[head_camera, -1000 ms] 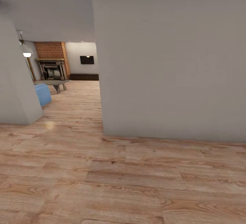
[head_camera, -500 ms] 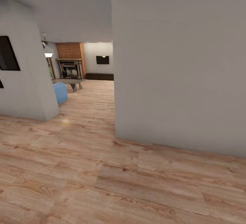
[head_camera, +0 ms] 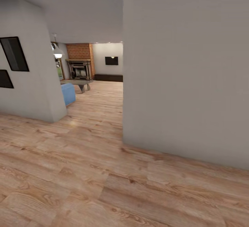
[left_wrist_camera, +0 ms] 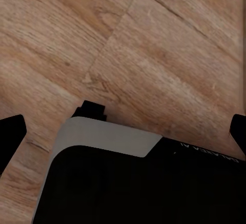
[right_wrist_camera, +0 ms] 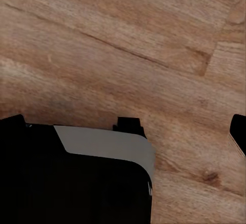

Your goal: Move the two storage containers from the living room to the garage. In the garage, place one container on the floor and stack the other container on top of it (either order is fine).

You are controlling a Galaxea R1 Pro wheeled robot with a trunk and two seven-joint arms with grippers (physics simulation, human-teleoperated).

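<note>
The two storage containers are out of view, and so is the garage. Through the opening ahead I see the living room (head_camera: 100,95), with its red brick fireplace (head_camera: 80,64), a blue sofa (head_camera: 68,93) and a low coffee table (head_camera: 79,82). My left gripper (left_wrist_camera: 123,131) is open over light wood planks, its dark fingertips (left_wrist_camera: 11,130) far apart and nothing between them. My right gripper (right_wrist_camera: 125,126) is open over the same planks, also holding nothing.
A big pale grey wall (head_camera: 186,74) stands close on the right, its corner edging the opening. On the left is another grey wall (head_camera: 31,81) with two dark frames (head_camera: 14,54). Light wood planks (head_camera: 86,171) stretch ahead between them into the living room.
The whole head view has shifted: the right wall's corner now lies further right, the dark frames on the left wall have come into view, and the fireplace sits nearer the middle.
</note>
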